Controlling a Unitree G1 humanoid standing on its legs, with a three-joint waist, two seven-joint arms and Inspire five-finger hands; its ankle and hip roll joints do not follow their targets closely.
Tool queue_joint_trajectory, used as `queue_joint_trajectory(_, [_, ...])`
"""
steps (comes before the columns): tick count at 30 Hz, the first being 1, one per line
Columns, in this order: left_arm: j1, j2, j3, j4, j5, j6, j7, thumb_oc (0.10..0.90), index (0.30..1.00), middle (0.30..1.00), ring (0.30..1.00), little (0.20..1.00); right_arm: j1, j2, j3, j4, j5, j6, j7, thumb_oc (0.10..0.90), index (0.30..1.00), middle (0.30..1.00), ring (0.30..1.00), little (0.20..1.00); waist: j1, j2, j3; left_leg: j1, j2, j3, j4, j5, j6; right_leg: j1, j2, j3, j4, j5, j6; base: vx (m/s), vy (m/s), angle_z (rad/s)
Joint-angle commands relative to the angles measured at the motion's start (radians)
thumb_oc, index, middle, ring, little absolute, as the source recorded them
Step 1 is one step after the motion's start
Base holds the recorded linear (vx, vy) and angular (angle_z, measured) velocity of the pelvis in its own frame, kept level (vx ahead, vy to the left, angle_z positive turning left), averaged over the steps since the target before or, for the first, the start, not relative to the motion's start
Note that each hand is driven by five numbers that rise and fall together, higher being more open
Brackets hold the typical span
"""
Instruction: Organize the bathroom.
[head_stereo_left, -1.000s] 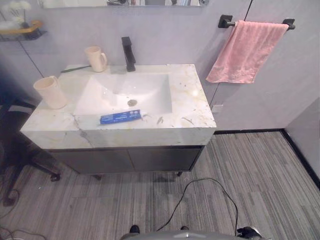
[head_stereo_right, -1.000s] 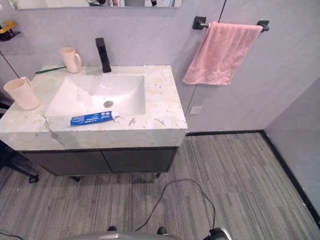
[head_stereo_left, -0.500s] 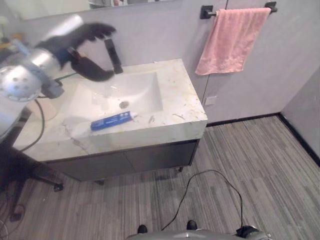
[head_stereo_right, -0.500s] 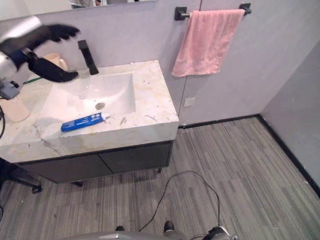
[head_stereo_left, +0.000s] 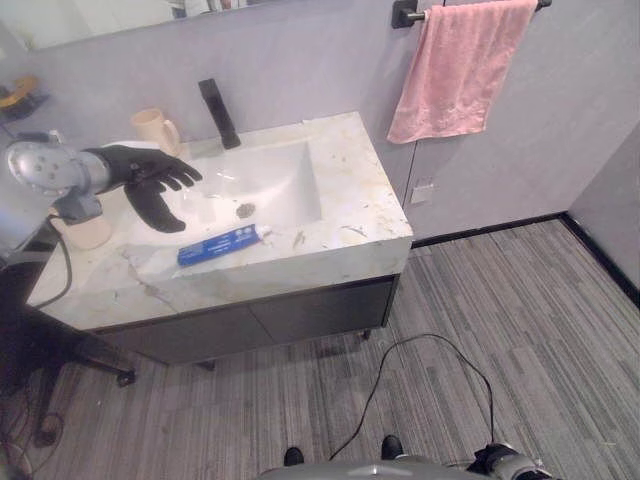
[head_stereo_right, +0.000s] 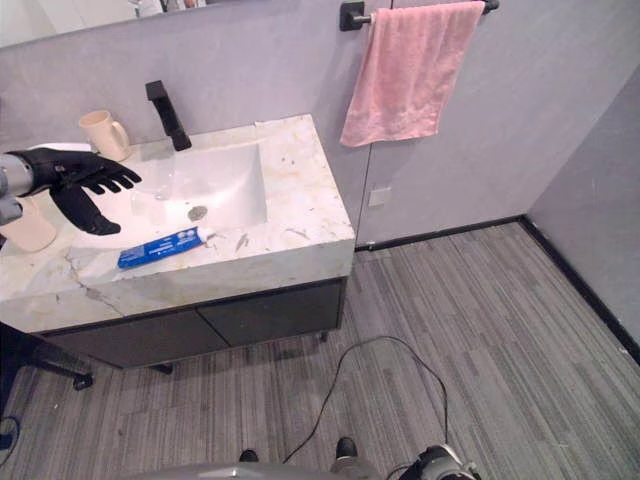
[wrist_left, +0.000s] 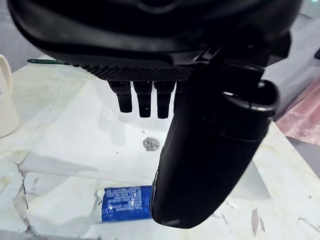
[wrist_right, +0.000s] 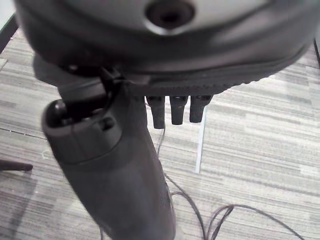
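A: Why does the left hand (head_stereo_left: 150, 180) hang over the left side of the white rectangular sink basin (head_stereo_left: 285, 180)?

B: I think it prepares to take the flat blue toothpaste tube (head_stereo_left: 220, 245). The tube lies loose on the near rim of the marble counter (head_stereo_left: 370, 215), just near of the hand, so it looks out of place. The hand is spread, fingers straight and thumb pointing down, and it holds nothing.

A: Where would the tube belong?

B: Probably in a cup. One cream ceramic mug (head_stereo_left: 150, 127) stands at the far left, beside the black square faucet (head_stereo_left: 218, 112), and a green toothbrush (wrist_left: 42, 61) lies near it.

A: And the right hand (wrist_right: 125, 165)?

B: It hangs low over the grey striped floor (wrist_right: 260, 150), relaxed, empty and idle.
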Motion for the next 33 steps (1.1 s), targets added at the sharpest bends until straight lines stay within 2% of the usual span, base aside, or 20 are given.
queue_joint_trajectory(1, [-0.197,0.034,0.030,0.062,0.059,0.022,-0.041,0.800,0.900,0.900,0.900,0.900,-0.028,-0.074,0.017,0.022,0.037,0.027,-0.032,0.800,0.900,0.900,0.900,0.900,-0.012,-0.013,-0.015,-0.027,-0.022,0.061,0.106,-0.078,0.032,-0.022,-0.023,0.051,0.042,-0.079,0.101,0.00,0.000,0.00])
queue_joint_trajectory(13, [-0.122,0.003,0.045,0.037,0.105,0.068,-0.073,0.800,0.900,0.900,0.900,0.900,-0.036,-0.081,0.007,0.032,0.027,0.023,-0.033,0.800,0.900,0.900,0.900,0.900,-0.016,-0.005,-0.015,-0.029,-0.028,0.069,0.112,-0.079,0.033,-0.020,-0.027,0.056,0.038,-0.078,0.097,0.00,0.006,0.00])
queue_joint_trajectory(18, [-0.098,0.003,0.082,0.063,0.141,0.054,0.001,0.800,0.900,0.900,0.900,0.900,-0.032,-0.087,0.006,0.022,0.025,0.002,-0.043,0.800,0.900,0.900,0.900,0.900,-0.018,0.000,-0.003,-0.040,-0.030,0.070,0.116,-0.076,0.031,-0.031,-0.032,0.048,0.046,-0.080,0.094,0.00,0.000,0.00])
queue_joint_trajectory(24, [-0.106,0.009,0.117,0.086,0.137,0.054,0.026,0.800,0.900,0.900,0.900,0.900,-0.014,-0.090,0.004,0.014,0.021,-0.009,-0.040,0.800,0.900,0.900,0.900,0.900,-0.023,-0.006,0.008,-0.052,-0.026,0.071,0.125,-0.074,0.029,-0.043,-0.032,0.046,0.054,-0.082,0.090,0.00,0.000,0.00])
queue_joint_trajectory(33, [-0.138,0.028,0.137,0.091,0.122,0.107,-0.014,0.800,0.900,0.900,0.900,0.900,-0.013,-0.109,0.000,0.001,0.032,-0.031,-0.040,0.800,0.900,0.900,0.900,0.900,-0.028,-0.007,0.042,-0.084,-0.021,0.066,0.135,-0.063,0.026,-0.072,-0.030,0.046,0.064,-0.082,0.084,-0.03,-0.015,0.02])
